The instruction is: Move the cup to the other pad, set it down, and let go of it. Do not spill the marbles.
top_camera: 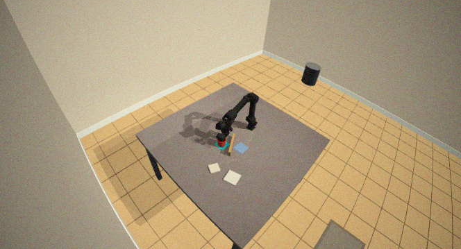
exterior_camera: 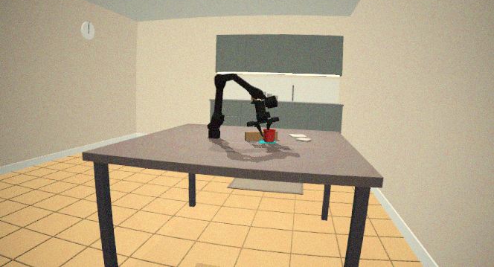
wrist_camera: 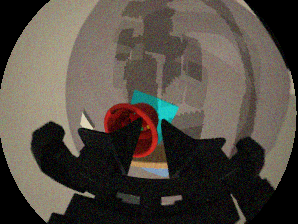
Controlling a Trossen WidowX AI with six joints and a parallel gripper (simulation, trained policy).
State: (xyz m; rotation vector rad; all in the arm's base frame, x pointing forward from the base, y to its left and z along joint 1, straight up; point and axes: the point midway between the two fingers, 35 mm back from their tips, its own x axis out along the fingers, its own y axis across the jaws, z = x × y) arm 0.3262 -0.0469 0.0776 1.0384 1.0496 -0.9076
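The red cup [top_camera: 221,142] [exterior_camera: 269,136] [wrist_camera: 155,137] stands upright on the cyan pad [top_camera: 227,145] [exterior_camera: 262,141] [wrist_camera: 168,110]. A few small coloured marbles [wrist_camera: 145,127] show inside the cup; the rest of its inside is hidden by a finger. My gripper [top_camera: 221,138] [exterior_camera: 265,132] [wrist_camera: 151,120] is partly open at the cup's rim. In the wrist view one finger reaches over the cup's mouth and the other is outside, with the cup's wall between them and gaps showing. The blue pad [top_camera: 241,148] [wrist_camera: 159,172] has nothing on it.
A low wooden barrier [top_camera: 231,144] [exterior_camera: 253,136] [wrist_camera: 149,164] stands between the two pads, close beside the cup. Two flat cream tiles [top_camera: 214,168] [top_camera: 232,177] lie on the table [top_camera: 271,156] [exterior_camera: 178,149], away from the pads.
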